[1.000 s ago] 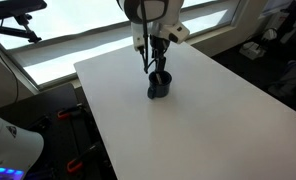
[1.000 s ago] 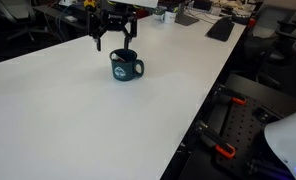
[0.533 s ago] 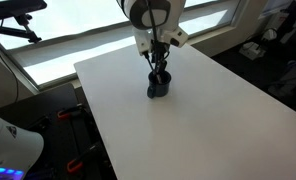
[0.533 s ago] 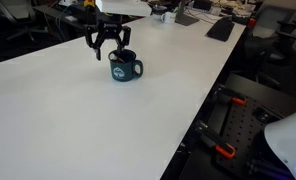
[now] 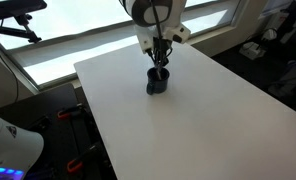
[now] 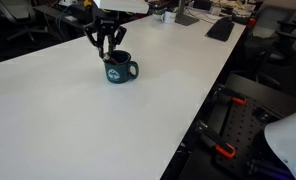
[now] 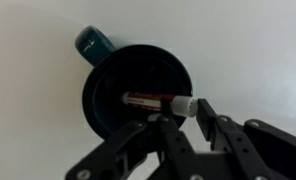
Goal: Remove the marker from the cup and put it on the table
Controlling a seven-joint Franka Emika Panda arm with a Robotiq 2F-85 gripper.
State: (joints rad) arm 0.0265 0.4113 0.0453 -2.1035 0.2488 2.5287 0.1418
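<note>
The dark teal cup (image 5: 159, 82) (image 6: 119, 69) stands on the white table (image 5: 188, 130) (image 6: 78, 130), handle to one side. In the wrist view I look straight down into the cup (image 7: 138, 70). The marker (image 7: 148, 100) leans inside it, showing a red label and a white end that sticks past the rim. My gripper (image 7: 181, 112) hangs right over the cup (image 5: 162, 62) (image 6: 109, 52). Its fingers are drawn in on both sides of the marker's white end. The marker's lower part is lost in the dark of the cup.
The table's edges run close on both long sides (image 5: 88, 100) (image 6: 203, 110). A keyboard (image 6: 220, 28) and desk clutter lie at the far end. Office chairs and a bright window strip (image 5: 68, 50) lie beyond, and a white robot base (image 5: 8, 150) stands low beside the table.
My gripper has come down onto the cup's mouth, and its jaws have gone from wide open to closed in around the marker's top. The cup has moved slightly.
</note>
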